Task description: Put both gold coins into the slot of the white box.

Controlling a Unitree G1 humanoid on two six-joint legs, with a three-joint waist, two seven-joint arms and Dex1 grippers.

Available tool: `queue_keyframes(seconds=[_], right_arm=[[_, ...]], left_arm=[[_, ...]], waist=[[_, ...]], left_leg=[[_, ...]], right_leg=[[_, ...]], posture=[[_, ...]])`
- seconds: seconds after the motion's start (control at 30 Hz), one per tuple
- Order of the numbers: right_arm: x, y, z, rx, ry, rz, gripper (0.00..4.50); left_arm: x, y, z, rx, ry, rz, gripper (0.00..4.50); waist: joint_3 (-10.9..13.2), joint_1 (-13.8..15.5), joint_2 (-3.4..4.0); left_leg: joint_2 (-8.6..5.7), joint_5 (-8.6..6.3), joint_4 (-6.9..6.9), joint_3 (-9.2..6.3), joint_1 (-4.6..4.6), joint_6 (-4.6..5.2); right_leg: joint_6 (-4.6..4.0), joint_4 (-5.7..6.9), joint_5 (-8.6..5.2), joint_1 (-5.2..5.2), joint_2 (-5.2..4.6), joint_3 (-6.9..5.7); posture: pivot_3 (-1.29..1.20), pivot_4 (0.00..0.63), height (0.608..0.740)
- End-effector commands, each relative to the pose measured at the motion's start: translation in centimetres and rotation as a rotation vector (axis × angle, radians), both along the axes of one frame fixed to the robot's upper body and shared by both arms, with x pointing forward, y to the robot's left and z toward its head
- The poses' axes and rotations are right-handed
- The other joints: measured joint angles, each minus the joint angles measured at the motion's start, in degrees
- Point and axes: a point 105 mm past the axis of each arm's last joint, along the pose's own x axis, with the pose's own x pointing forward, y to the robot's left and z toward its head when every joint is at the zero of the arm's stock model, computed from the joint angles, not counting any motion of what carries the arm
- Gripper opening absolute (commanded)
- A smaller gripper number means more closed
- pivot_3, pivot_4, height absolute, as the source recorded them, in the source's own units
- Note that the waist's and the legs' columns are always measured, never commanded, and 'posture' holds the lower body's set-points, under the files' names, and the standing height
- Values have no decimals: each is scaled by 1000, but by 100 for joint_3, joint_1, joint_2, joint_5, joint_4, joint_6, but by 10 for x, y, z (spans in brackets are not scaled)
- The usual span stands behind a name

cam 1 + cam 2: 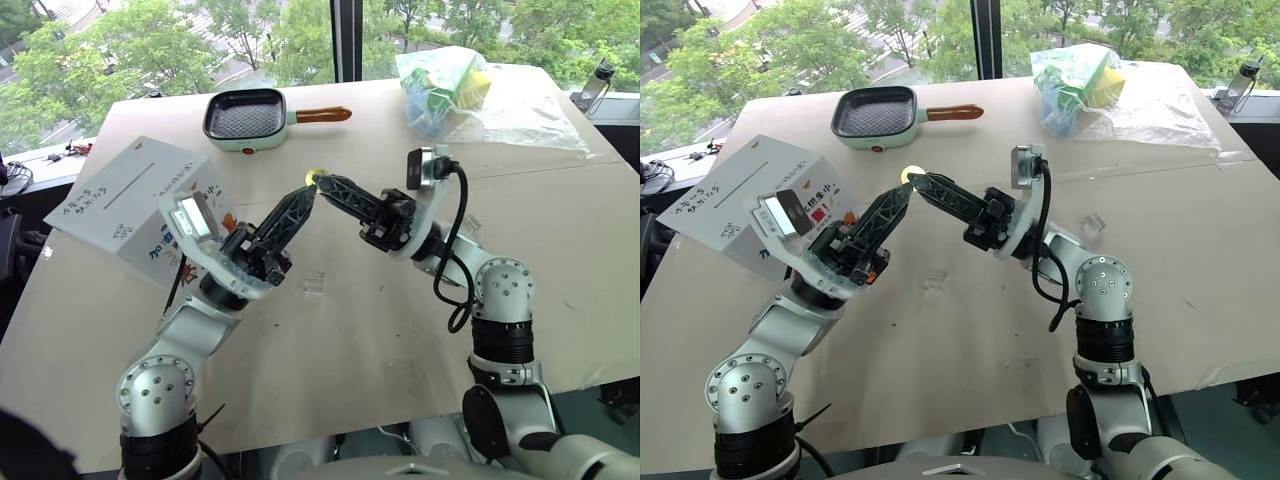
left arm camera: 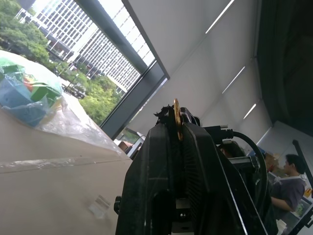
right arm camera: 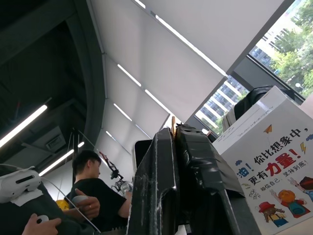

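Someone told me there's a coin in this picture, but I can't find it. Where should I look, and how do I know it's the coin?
Start at the tan table and follow the two black grippers to where their tips meet above its middle, right of the white box. The left gripper and right gripper both pinch a tiny disc there, the gold coin. It is the only shiny yellow speck among black fingers.

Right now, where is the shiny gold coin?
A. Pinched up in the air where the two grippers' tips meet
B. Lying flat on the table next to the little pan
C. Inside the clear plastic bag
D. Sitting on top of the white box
A. The gold coin is pinched above the table where the tips of the left gripper and right gripper meet, away from the white box.
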Motion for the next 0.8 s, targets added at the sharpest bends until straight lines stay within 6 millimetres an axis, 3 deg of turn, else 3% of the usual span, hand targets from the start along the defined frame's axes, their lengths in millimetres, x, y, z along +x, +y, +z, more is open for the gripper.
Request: queue_keyframes(seconds=[0.03, 0.3, 0.33, 0.37, 0.47, 0.63, 0.8], right_arm=[[-26, 15, 8, -15, -59, 143, 0], [-24, 15, 7, -21, -46, 136, 0], [-23, 15, 7, -19, -45, 133, 648], [-23, 15, 7, -17, -43, 130, 864], [-20, 14, 8, -3, -37, 105, 2127], [-14, 6, 4, -23, -40, 64, 2127], [-4, -8, -8, -147, -125, -17, 2127]], left_arm=[[-4, -4, 7, -26, -32, -32, 188], [-2, -5, 8, -30, -36, -37, 188], [-2, -4, 8, -31, -35, -35, 0], [-1, -4, 8, -31, -34, -33, 0], [0, -2, 10, -32, -36, -20, 0], [1, 15, 24, 36, -83, 41, 0], [-1, 42, 45, 224, -132, 82, 0]], waist=[[0, -2, 0], [0, 0, 0], [0, 0, 0], [0, 0, 0], [0, -2, 0], [1, 4, 1], [3, -6, 4]], left_leg=[[0, 0, 0, 0, 0, 0], [0, 0, 0, 1, 0, 0], [0, 0, 0, 1, 0, 0], [0, 0, 0, 0, 0, 0], [0, 0, 0, 0, 0, 0], [0, 0, 0, -1, -1, 0], [1, 0, -3, -2, -2, 0]], right_leg=[[0, -1, 0, 0, 0, 0], [0, -1, 0, 0, 0, 1], [0, -1, 0, 0, 0, 1], [0, -1, 0, 0, 0, 1], [0, -1, 0, 0, 0, 0], [0, -1, 0, 0, 0, 0], [0, -2, 0, -4, 2, -1]], posture=[[0, 150, 721], [0, 150, 721], [0, 150, 721], [0, 150, 721], [0, 150, 721], [0, 150, 721], [0, 150, 721]])
